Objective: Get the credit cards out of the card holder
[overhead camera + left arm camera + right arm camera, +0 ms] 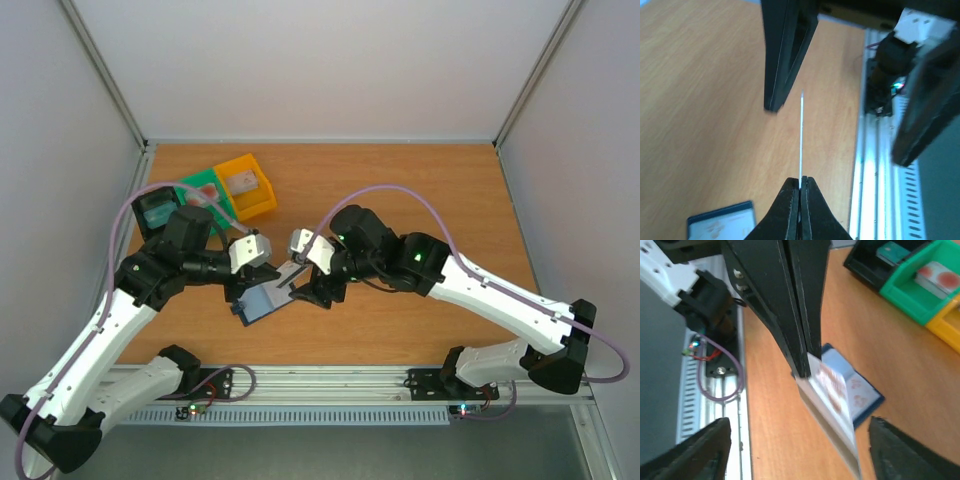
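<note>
Wooden table (420, 190) fills the top view, with the card holder (262, 302) lying flat below centre, between both arms.

Left wrist view: the left gripper (800, 189) pinches a credit card (801, 135) seen edge-on, with the card holder at bottom left.

Right wrist view: the right gripper (797, 432) is spread wide, the pale, red-marked credit card at centre frame overlapping the card holder.

Card holder (262, 301) before 3 bins (190, 184)

No text, brand or number can be read in any view. Reddish marks are seen on a pale credit card (832, 385), but no lettering is made out.
</note>
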